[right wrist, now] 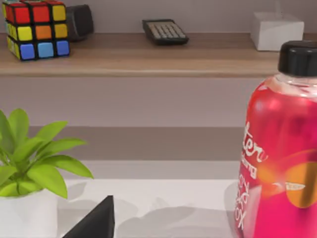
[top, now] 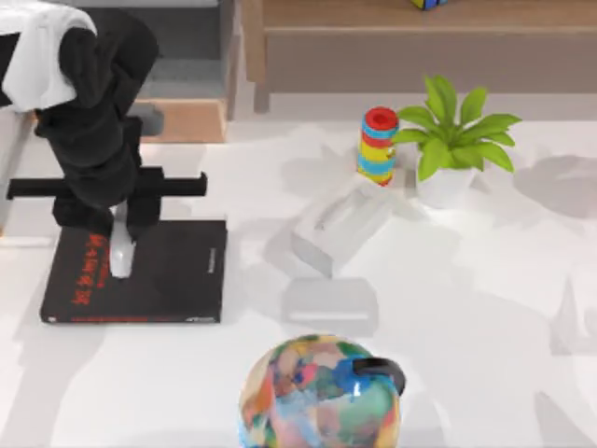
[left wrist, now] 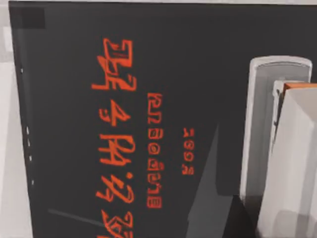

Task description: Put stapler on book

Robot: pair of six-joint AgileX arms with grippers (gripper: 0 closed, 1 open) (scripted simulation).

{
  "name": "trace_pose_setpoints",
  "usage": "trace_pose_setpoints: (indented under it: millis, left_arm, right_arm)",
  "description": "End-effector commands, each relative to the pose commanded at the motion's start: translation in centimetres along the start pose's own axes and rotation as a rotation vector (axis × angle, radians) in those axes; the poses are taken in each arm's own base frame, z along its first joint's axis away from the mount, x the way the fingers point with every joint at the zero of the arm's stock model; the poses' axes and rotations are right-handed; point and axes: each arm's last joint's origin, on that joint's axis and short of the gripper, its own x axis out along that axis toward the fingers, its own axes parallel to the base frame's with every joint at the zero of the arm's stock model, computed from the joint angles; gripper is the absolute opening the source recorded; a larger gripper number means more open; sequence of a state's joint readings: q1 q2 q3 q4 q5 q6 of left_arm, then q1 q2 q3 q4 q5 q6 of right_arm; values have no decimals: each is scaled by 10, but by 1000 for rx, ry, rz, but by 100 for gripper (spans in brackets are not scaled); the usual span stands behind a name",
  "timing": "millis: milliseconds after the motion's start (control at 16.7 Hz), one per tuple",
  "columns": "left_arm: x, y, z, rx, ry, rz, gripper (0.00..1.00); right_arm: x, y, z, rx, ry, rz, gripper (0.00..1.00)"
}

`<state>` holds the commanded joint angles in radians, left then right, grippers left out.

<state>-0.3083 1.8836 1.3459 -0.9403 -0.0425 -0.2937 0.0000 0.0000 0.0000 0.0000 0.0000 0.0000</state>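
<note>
The left gripper (top: 121, 245) is being held over the book (top: 177, 275) at the desk's left side, its jaws closed on the stapler (top: 121, 257). The stapler is over the black cover, its long axis running front to back, beside the red characters' row. The white desk (top: 466, 299) is backed by a wooden shelf (right wrist: 148, 57). The right gripper (right wrist: 96, 220) is being parked facing a potted plant (right wrist: 29, 168).

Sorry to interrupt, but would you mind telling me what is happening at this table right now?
The left gripper is over the black book at the table's left, with the grey stapler held in its jaws. In the left wrist view the stapler is held over the book by the fingers.
</note>
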Motion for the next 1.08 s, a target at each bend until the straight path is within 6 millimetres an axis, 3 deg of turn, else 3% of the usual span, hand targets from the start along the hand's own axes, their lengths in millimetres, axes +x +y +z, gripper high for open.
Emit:
trace_pose_setpoints:
  millis: [240, 480, 1080]
  left_arm:
    - [21, -1, -1, 1, 1, 2, 0]
    - [22, -1, -1, 1, 1, 2, 0]
    - [22, -1, -1, 1, 1, 2, 75]
  right_arm:
    - [0, 0, 0, 0, 0, 0, 100]
    - [0, 0, 0, 0, 0, 0, 100]
    - [0, 0, 0, 0, 0, 0, 100]
